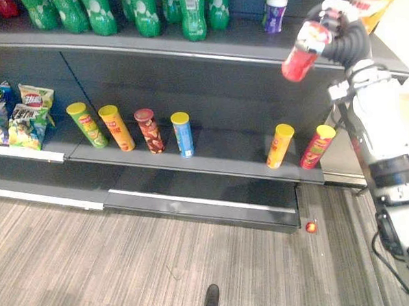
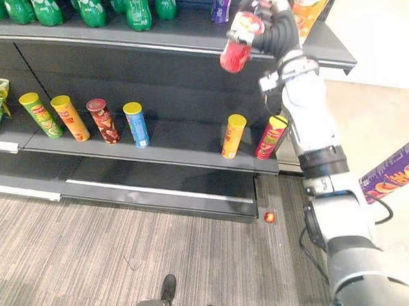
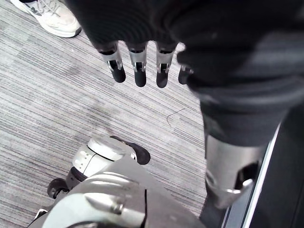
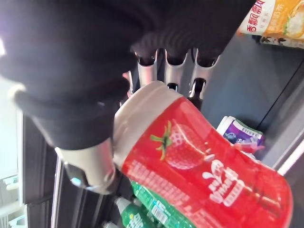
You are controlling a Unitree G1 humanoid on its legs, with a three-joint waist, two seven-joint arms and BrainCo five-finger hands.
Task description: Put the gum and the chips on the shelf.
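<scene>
Gum can [image 1: 297, 61] | R hand [image 1: 331, 23] fingers wrapped round it, by top shelf [image 1: 185, 52] | L hand [image 3: 137, 28] fingers straight, empty

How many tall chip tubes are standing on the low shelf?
6. From the robot's left: green cardboard tube, orange tube, dark red tube, blue tube, then, past a gap, yellow tube and red tube. None looks hidden.

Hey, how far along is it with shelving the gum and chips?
Chip cans already stand on the lower shelf, though which it placed is unclear. In hand: the right robot hand holds the red strawberry tub up by the top shelf. Left: setting it down there. The left robot hand hangs idle.
</scene>
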